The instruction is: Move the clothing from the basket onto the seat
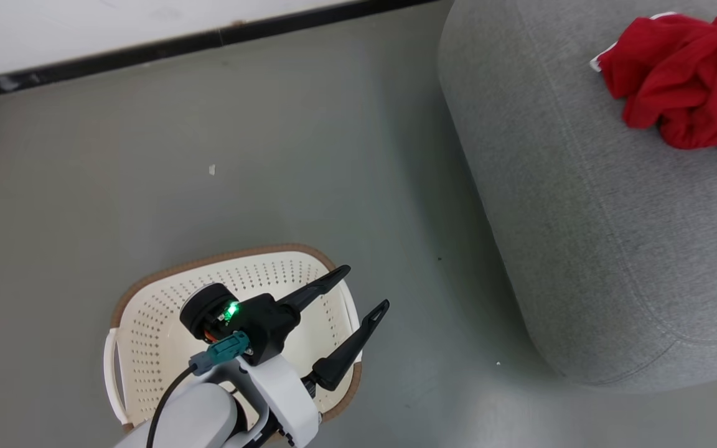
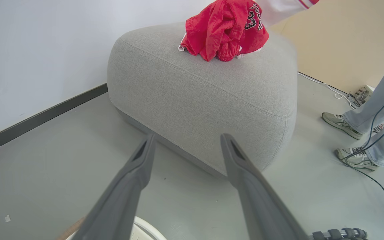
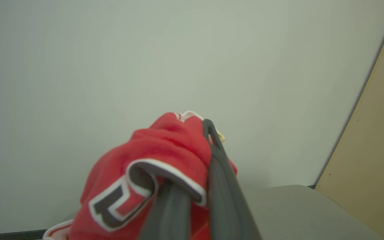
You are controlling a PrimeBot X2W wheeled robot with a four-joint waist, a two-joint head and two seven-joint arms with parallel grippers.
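Observation:
The cream basket [image 1: 147, 336] with its brown rim stands on the floor at lower left, and no clothing shows inside it. My left gripper [image 1: 366, 286] hovers over its right side, open and holding nothing; in the left wrist view the same gripper [image 2: 188, 136] points at the grey seat [image 2: 195, 93]. A crumpled pile of red clothing [image 1: 682, 81] lies on the seat [image 1: 613, 236]; its dark lettering shows on the pile [image 2: 222, 30]. My right gripper [image 3: 197, 140] is shut on a red garment [image 3: 165, 156] with dark, white-edged lettering, held above the seat [image 3: 295, 206].
A person's legs in jeans and grey trainers [image 2: 342, 121] stand to the right of the seat, with dark cables [image 2: 378, 133] and a power strip [image 2: 362, 93] on the floor there. A white wall with a dark baseboard [image 1: 209, 40] runs behind. Bare floor lies between basket and seat.

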